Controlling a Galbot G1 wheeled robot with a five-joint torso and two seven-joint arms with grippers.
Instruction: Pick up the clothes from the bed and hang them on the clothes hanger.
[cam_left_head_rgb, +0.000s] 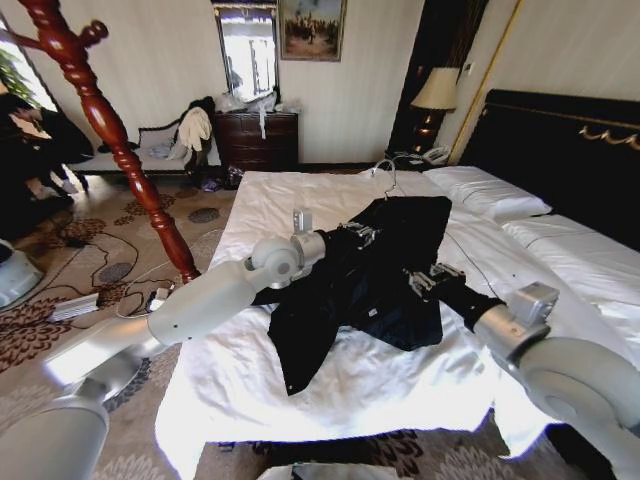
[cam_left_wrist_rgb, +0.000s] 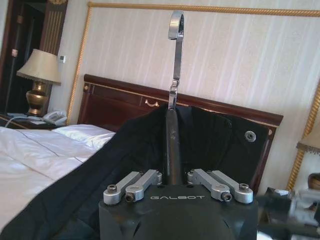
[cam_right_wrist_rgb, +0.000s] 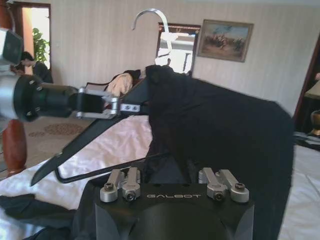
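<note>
One black coat (cam_left_head_rgb: 385, 265), one black hanger (cam_right_wrist_rgb: 95, 137), two grippers | left gripper (cam_right_wrist_rgb: 125, 107) clamping the hanger's arm above the bed (cam_left_head_rgb: 330, 385) | right gripper (cam_left_head_rgb: 425, 282) pinching the coat, draped half over the hanger.

I read GALBOT in pale letters on the black housing of my left gripper (cam_left_wrist_rgb: 173, 182) just behind its jaws, the same GALBOT on my right gripper (cam_right_wrist_rgb: 174, 180) housing, nothing else legible to me.

Coat stand (cam_left_head_rgb: 110, 130), lamp (cam_left_head_rgb: 436, 92), dresser (cam_left_head_rgb: 258, 140)
</note>
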